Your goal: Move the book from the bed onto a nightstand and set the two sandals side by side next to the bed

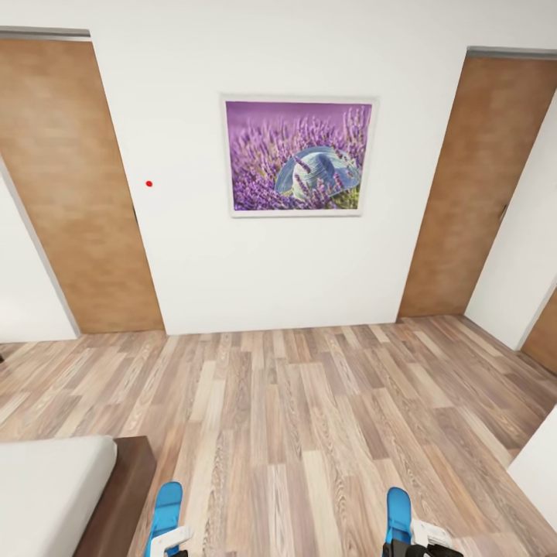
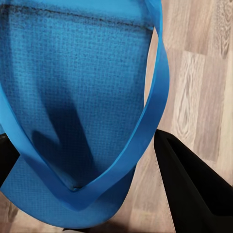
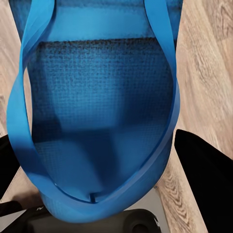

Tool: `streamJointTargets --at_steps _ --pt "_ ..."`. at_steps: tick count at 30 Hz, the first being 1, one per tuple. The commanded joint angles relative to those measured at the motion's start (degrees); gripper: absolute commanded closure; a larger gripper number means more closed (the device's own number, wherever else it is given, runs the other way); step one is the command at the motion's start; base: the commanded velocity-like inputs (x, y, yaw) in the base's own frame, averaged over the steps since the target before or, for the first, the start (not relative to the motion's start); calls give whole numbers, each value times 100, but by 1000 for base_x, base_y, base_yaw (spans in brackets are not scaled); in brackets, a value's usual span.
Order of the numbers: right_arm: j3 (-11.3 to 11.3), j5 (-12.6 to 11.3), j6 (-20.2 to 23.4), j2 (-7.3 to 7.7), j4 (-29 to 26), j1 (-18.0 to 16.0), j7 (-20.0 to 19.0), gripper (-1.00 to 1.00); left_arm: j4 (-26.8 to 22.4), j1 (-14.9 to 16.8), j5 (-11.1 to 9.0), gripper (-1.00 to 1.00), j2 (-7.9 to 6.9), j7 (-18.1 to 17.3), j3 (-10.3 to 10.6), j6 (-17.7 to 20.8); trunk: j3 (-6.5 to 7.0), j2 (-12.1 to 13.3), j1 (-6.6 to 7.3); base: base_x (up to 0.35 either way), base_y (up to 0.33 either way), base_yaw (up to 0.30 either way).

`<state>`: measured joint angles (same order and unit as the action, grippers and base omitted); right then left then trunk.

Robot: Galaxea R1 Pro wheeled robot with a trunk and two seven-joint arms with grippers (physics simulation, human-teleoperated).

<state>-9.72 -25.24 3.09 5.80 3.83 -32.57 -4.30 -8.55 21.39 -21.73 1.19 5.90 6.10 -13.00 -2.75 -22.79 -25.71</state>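
The white wall (image 1: 193,263) ahead carries a framed picture of purple lavender (image 1: 298,156), with a brown wooden door on the left (image 1: 73,193) and another on the right (image 1: 472,193). Below it the wood-plank floor (image 1: 309,418) runs toward the robot. At the lower left a corner of the bed (image 1: 128,483) comes in: light grey mattress on a dark brown frame.

Two bright blue sandals are held up off the floor near the lower edge of the head view. The left sandal (image 1: 165,512) hangs just beside the bed's corner; the right sandal (image 1: 398,514) is well apart from it. Up close, the left sandal (image 2: 73,97) shows a finely textured blue sole and a smooth V-shaped strap, and the right sandal (image 3: 102,116) looks the same.

The left gripper (image 1: 172,541) has one black finger (image 2: 194,189) beside the sole, the other just showing at the opposite edge, pinching the sandal. The right gripper (image 1: 422,541) likewise holds its sandal between black fingers (image 3: 208,179).
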Motion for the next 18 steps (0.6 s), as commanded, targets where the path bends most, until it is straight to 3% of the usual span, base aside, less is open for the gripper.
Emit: streamJointTargets --at_steps 1,18 --pt "-48 -60 7 0 13 -9 -27 100 2 6 -34 100 1 25 49 -19 -12 -12 -7 332 0 0" --pt "-48 -60 7 0 13 -9 -27 100 4 6 -34 100 13 25 49 -19 -12 -12 -7 332 0 0"
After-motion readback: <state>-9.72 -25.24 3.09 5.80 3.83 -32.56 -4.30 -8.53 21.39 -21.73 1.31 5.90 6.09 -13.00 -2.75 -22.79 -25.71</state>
